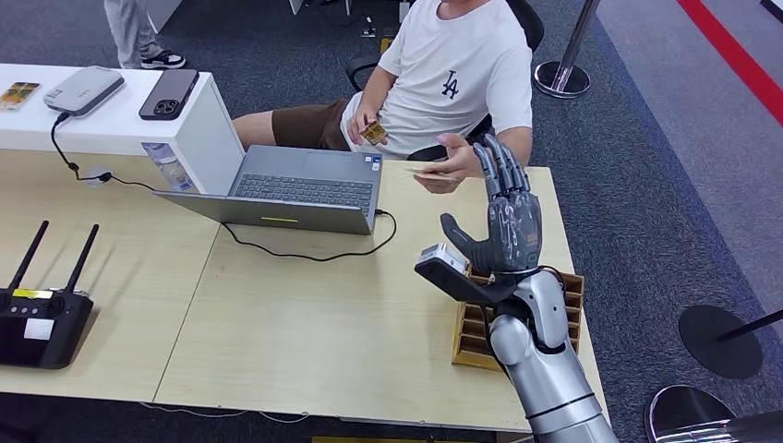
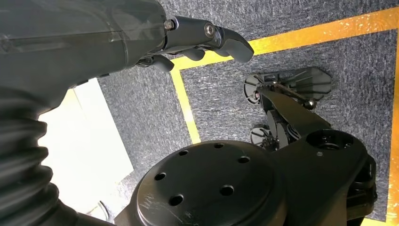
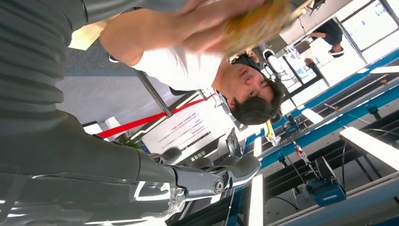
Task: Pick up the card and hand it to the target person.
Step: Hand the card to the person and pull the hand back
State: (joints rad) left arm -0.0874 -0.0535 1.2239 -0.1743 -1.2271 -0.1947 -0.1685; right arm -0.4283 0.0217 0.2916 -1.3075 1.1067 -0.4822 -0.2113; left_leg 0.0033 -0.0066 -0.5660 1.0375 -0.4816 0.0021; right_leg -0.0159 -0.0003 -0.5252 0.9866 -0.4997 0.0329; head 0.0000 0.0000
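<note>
My right hand (image 1: 503, 217) is raised above the table's right side, fingers straight and apart, palm empty. Just beyond its fingertips, the seated person's hand (image 1: 445, 166) holds a thin card (image 1: 417, 170) flat over the table's far edge. The person's other hand pinches a small yellow-brown card (image 1: 373, 133) near the chest. In the right wrist view the person's hand carries a blurred yellowish card (image 3: 256, 21), past my thumb (image 3: 235, 172). My left hand (image 2: 202, 42) hangs over the carpet with nothing in it.
A wooden slotted card holder (image 1: 473, 334) sits on the table under my right forearm. An open laptop (image 1: 300, 189) with a black cable lies at the table's far middle. A black controller (image 1: 37, 314) is at the left, a phone (image 1: 168, 92) on the white stand.
</note>
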